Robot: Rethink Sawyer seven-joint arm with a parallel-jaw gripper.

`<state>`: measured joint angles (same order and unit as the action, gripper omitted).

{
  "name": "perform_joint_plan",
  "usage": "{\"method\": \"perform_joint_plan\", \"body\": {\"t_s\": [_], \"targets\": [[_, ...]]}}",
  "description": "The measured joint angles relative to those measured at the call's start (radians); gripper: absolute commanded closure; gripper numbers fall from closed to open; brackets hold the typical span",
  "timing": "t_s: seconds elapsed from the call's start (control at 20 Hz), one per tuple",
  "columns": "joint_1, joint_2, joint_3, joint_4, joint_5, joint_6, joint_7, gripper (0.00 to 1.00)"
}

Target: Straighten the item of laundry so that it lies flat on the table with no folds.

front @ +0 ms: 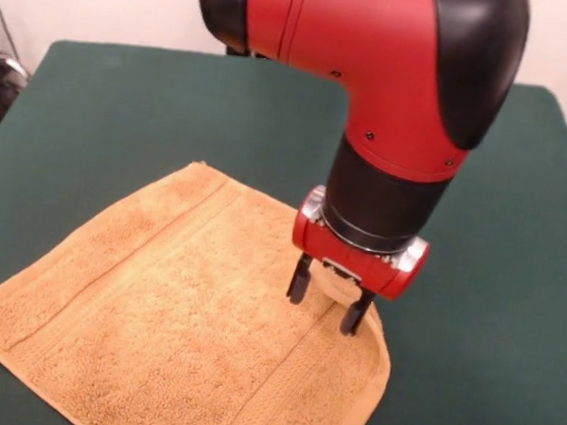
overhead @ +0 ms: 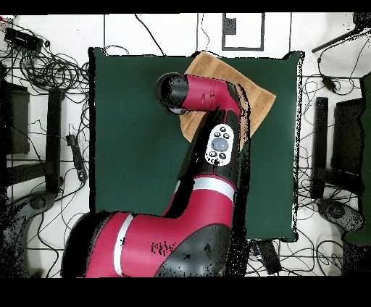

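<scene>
In the front view the table (front: 124, 97) shows bare green cloth along its left side and far edge; the towel (front: 152, 330) lies on the near part of it, turned like a diamond, one corner pointing left near the picture's lower left and another pointing toward the far side; it looks mostly spread out, with a border band running along its left edge and another near its right edge; its near corner runs off the bottom of the picture. Further right, the gripper (front: 327, 302) hangs from the red and black arm (front: 395, 93) over the towel's right part; its two dark fingers (front: 299, 279) stand spread apart with nothing between them, their tips at or just above the cloth; whether they touch it cannot be told. In the overhead view the arm covers much of the towel (overhead: 257, 94), which lies at the table's (overhead: 138, 145) far edge.
</scene>
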<state>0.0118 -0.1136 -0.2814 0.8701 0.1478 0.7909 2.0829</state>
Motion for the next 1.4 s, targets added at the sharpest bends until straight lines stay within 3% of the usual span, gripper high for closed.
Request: {"method": "perform_joint_plan", "body": {"t_s": [0.45, 0.9, 1.4], "targets": [[0.001, -0.003, -0.002, 0.014, 0.010, -0.001, 0.000, 0.00], [0.012, -0.059, -0.010, 0.084, 0.063, 0.013, 0.001, 0.00], [0.019, -0.156, -0.049, 0.141, 0.138, 0.202, 0.054, 0.00]]}}
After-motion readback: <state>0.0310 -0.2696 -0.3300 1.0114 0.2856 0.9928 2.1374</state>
